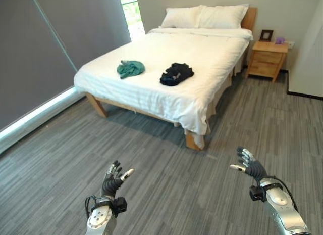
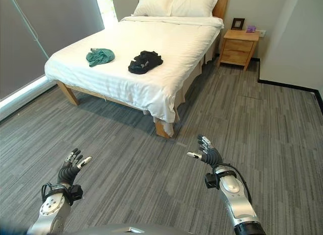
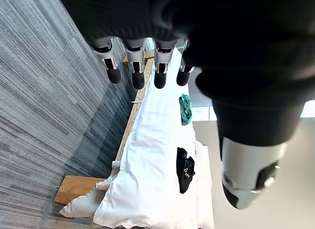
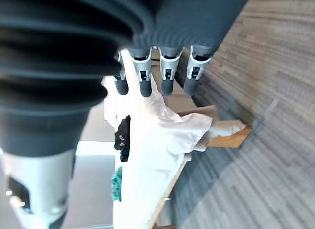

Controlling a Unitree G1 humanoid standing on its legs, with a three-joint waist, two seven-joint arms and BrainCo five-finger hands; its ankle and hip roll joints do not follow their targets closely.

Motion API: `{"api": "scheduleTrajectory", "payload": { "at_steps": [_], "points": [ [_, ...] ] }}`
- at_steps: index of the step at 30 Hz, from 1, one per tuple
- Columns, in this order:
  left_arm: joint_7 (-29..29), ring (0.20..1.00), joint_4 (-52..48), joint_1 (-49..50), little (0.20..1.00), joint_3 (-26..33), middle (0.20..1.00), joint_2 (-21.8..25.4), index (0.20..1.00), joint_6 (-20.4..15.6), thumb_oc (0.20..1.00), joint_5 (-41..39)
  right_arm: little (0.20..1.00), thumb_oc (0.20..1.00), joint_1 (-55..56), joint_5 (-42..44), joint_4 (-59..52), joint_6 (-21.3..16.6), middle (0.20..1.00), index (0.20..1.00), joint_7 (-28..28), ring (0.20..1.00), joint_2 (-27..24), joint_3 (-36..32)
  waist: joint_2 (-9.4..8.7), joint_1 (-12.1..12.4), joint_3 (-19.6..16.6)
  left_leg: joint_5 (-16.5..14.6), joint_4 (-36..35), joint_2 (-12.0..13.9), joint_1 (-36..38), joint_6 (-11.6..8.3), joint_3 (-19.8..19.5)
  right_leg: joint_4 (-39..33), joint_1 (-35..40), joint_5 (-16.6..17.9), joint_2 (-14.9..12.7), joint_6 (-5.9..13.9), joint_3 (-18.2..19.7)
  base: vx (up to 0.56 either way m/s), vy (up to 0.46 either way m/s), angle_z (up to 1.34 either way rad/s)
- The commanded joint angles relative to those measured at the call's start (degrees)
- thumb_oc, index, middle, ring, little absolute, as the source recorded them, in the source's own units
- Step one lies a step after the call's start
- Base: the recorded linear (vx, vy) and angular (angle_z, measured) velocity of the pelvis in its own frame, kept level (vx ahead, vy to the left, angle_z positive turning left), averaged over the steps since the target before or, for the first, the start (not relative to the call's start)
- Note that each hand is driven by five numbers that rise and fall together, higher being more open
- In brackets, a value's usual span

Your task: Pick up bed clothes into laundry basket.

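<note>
Two garments lie on the white bed: a crumpled green one toward its left side and a black one near the middle. Both also appear in the wrist views, green garment and black garment, black garment. My left hand is raised over the grey floor at the lower left, fingers straight and holding nothing. Over the floor at the lower right my right hand is likewise open and empty. Both hands are well short of the bed.
The bed has a wooden frame and two pillows at its head. A wooden nightstand stands to the right of the bed with a picture frame and a purple object on top. A grey wall and window run along the left.
</note>
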Motion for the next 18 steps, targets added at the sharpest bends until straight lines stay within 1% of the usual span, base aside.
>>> {"api": "scheduleTrajectory", "payload": {
  "at_steps": [1, 2, 3, 4, 5, 6, 7, 8, 9, 10, 11, 12, 13, 14, 15, 16, 17, 18],
  "points": [
    [0.6, 1.0, -0.94, -6.35, 1.0, 1.22, 1.0, 3.57, 1.0, -2.58, 1.0, -1.31, 1.0, 1.0, -1.67, 0.54, -3.33, -2.74, 1.0, 1.0, -1.34, 1.0, -0.8, -1.47, -6.06, -1.05, 4.59, 3.83, 9.21, 0.68, -8.53, -5.08, 3.16, -19.38, 7.97, 11.72, -1.1, 2.2, 1.21, -0.13, -0.024, 0.48],
    [0.72, 1.0, -0.72, -6.97, 1.0, 0.57, 1.0, 3.1, 1.0, -2.55, 1.0, -2.04, 1.0, 1.0, -1.38, 0.41, -3.01, -2.63, 1.0, 1.0, -1.65, 1.0, -1.31, -1.95, -6.0, -1.16, 5.09, 5.08, 9.9, 1.96, -9.95, -5.5, 4.04, -19.75, 8.31, 11.55, -0.94, 2.19, 0.89, -0.04, 0.033, 0.55],
    [0.68, 1.0, -0.72, -7.54, 1.0, 0.16, 1.0, 2.71, 1.0, -2.33, 1.0, -2.58, 1.0, 1.0, -1.13, 0.18, -2.52, -2.45, 1.0, 1.0, -2.2, 1.0, -1.61, -2.69, -5.94, -1.22, 5.25, 5.87, 8.57, 3.88, -10.62, -5.59, 4.78, -19.97, 8.64, 11.45, -1.06, 2.53, 0.69, 0.1, 0.08, 0.44],
    [0.64, 1.0, -0.88, -7.82, 1.0, -0.23, 1.0, 2.41, 1.0, -2.1, 1.0, -2.68, 1.0, 1.0, -1.08, 0.24, -2.55, -2.33, 1.0, 1.0, -2.9, 1.0, -1.63, -3.58, -5.82, -1.08, 5.1, 6.82, 5.84, 5.79, -10.57, -5.55, 5.76, -20.0, 8.85, 11.33, -1.18, 3.0, 0.47, 0.15, 0.101, 0.22],
    [0.56, 1.0, -1.07, -7.75, 1.0, -0.53, 1.0, 2.28, 1.0, -2.16, 1.0, -2.61, 1.0, 1.0, -0.8, 0.63, -2.76, -2.55, 1.0, 1.0, -3.25, 1.0, -1.48, -4.3, -5.81, -1.12, 5.1, 8.59, 3.8, 7.52, -11.38, -5.78, 6.79, -20.02, 9.15, 11.27, -1.35, 3.48, 0.18, 0.12, 0.068, 0.17],
    [0.57, 1.0, -1.08, -7.74, 1.0, -0.58, 1.0, 2.28, 1.0, -2.15, 1.0, -2.6, 1.0, 1.0, -0.72, 0.64, -2.8, -2.54, 1.0, 1.0, -3.24, 1.0, -1.48, -4.35, -5.81, -1.03, 5.0, 8.89, 3.31, 7.55, -11.21, -5.84, 6.87, -20.01, 9.05, 11.27, -1.33, 3.46, 0.23, 0.21, 0.165, 0.15],
    [1.13, 1.0, -0.82, -7.84, 1.0, -0.97, 1.0, 2.38, 1.0, -2.34, 1.0, -1.92, 1.0, 1.0, -0.17, 1.37, -2.91, -2.99, 1.0, 1.0, -4.15, 1.0, -1.24, -5.6, -5.74, -1.32, 5.06, 12.66, -1.14, 11.13, -13.47, -6.66, 9.71, -20.02, 9.81, 10.66, -2.17, 4.45, -0.14, 0.24, 0.198, 0.21],
    [2.05, 1.0, 0.52, -8.64, 1.0, -1.26, 1.0, 2.44, 1.0, -2.31, 1.0, -1.64, 1.0, 1.0, -0.12, 1.06, -2.35, -3.04, 1.0, 1.0, -5.01, 1.0, -1.49, -5.73, -5.62, -1.42, 5.25, 14.15, -3.29, 13.12, -15.05, -7.27, 12.83, -19.85, 10.55, 9.98, -2.77, 4.91, -0.44, 0.34, 0.277, 0.11],
    [2.62, 1.0, 1.44, -9.18, 1.0, -1.17, 1.0, 2.23, 1.0, -2.37, 1.0, -1.87, 1.0, 1.0, -0.13, 0.65, -2.21, -2.92, 1.0, 1.0, -5.48, 1.0, -1.6, -5.66, -5.36, -1.27, 5.15, 15.06, -4.14, 14.57, -15.37, -7.79, 14.38, -19.47, 11.27, 9.23, -3.27, 5.45, -0.36, 0.19, 0.149, 0.08],
    [2.64, 1.0, 1.52, -9.25, 1.0, -1.18, 1.0, 2.21, 1.0, -2.41, 1.0, -1.87, 1.0, 1.0, -0.15, 0.63, -2.22, -2.91, 1.0, 1.0, -5.51, 1.0, -1.62, -5.66, -5.33, -1.15, 5.18, 15.08, -4.19, 14.65, -15.28, -7.85, 14.51, -19.37, 11.2, 9.18, -3.26, 5.43, -0.21, 0.2, 0.153, -0.04],
    [3.05, 1.0, 1.93, -9.36, 1.0, -1.12, 1.0, 1.85, 1.0, -2.54, 1.0, -2.34, 1.0, 1.0, -0.22, 0.37, -1.9, -2.77, 1.0, 1.0, -5.77, 1.0, -1.7, -5.41, -4.97, -0.97, 5.06, 16.4, -4.24, 15.94, -15.63, -8.48, 15.89, -19.05, 11.94, 8.74, -3.75, 5.74, -0.27, 0.31, 0.238, -0.11],
    [3.47, 1.0, 2.08, -9.35, 1.0, -0.44, 1.0, 1.48, 1.0, -2.8, 1.0, -3.4, 1.0, 1.0, -0.22, 0.44, -1.9, -2.68, 1.0, 1.0, -5.92, 1.0, -1.48, -5.52, -4.54, -0.8, 4.53, 18.84, -3.09, 17.48, -15.58, -8.95, 20.04, -18.74, 13.8, 8.09, -4.57, 6.41, -0.33, 0.41, 0.314, -0.16],
    [3.36, 1.0, 1.76, -9.01, 1.0, -0.05, 1.0, 1.78, 1.0, -2.77, 1.0, -3.87, 1.0, 1.0, -0.26, 0.17, -2.14, -2.45, 1.0, 1.0, -5.72, 1.0, -1.32, -5.34, -4.69, -0.52, 3.99, 17.56, -1.8, 17.3, -15.15, -8.48, 20.68, -18.53, 14.29, 7.91, -5.3, 6.76, -0.29, 0.56, 0.417, -0.19],
    [3.82, 1.0, 2.17, -9.35, 1.0, -0.22, 1.0, 2.61, 1.0, -2.98, 1.0, -2.98, 1.0, 1.0, -0.9, 0.13, -1.25, -2.29, 1.0, 1.0, -6.4, 1.0, -0.6, -5.22, -5.66, 0.32, 3.18, 15.66, 3.06, 15.31, -17.59, -7.27, 20.34, -17.28, 16.09, 9.12, -8.73, 7.84, -0.54, 0.34, 0.264, -0.17],
    [3.82, 1.0, 2.21, -9.43, 1.0, -0.22, 1.0, 2.64, 1.0, -3.0, 1.0, -2.98, 1.0, 1.0, -0.98, 0.13, -1.2, -2.32, 1.0, 1.0, -6.41, 1.0, -0.57, -5.24, -5.72, 0.38, 3.07, 15.54, 3.31, 15.27, -17.9, -7.09, 20.42, -17.38, 15.89, 9.33, -8.83, 7.93, -0.49, 0.34, 0.256, -0.17],
    [3.69, 1.0, 2.44, -9.64, 1.0, -0.24, 1.0, 3.08, 1.0, -2.85, 1.0, -3.05, 1.0, 1.0, -1.26, 0.74, -0.92, -2.32, 1.0, 1.0, -6.52, 1.0, 0.21, -5.38, -6.44, 0.64, 2.63, 14.19, 4.89, 14.31, -18.2, -6.31, 20.68, -16.11, 15.77, 10.48, -10.63, 8.27, -0.42, 0.36, 0.297, -0.06],
    [4.22, 1.0, 2.1, -10.4, 1.0, -0.09, 1.0, 4.55, 1.0, -2.44, 1.0, -2.55, 1.0, 1.0, -2.01, 3.31, -0.32, -2.54, 1.0, 1.0, -7.48, 1.0, 2.11, -5.28, -8.26, 0.78, 2.52, 9.82, 8.63, 11.61, -18.72, -3.78, 21.33, -9.8, 14.78, 16.67, -15.13, 7.93, 1.1, 0.36, 0.296, -0.07],
    [4.22, 1.0, 2.08, -10.41, 1.0, -0.07, 1.0, 4.62, 1.0, -2.42, 1.0, -2.57, 1.0, 1.0, -2.03, 3.31, -0.33, -2.53, 1.0, 1.0, -7.49, 1.0, 2.18, -5.26, -8.48, 0.85, 2.49, 9.6, 8.82, 11.46, -18.79, -3.65, 21.52, -9.62, 14.6, 16.61, -15.43, 8.07, 1.25, 0.38, 0.362, -0.11]
  ]
}}
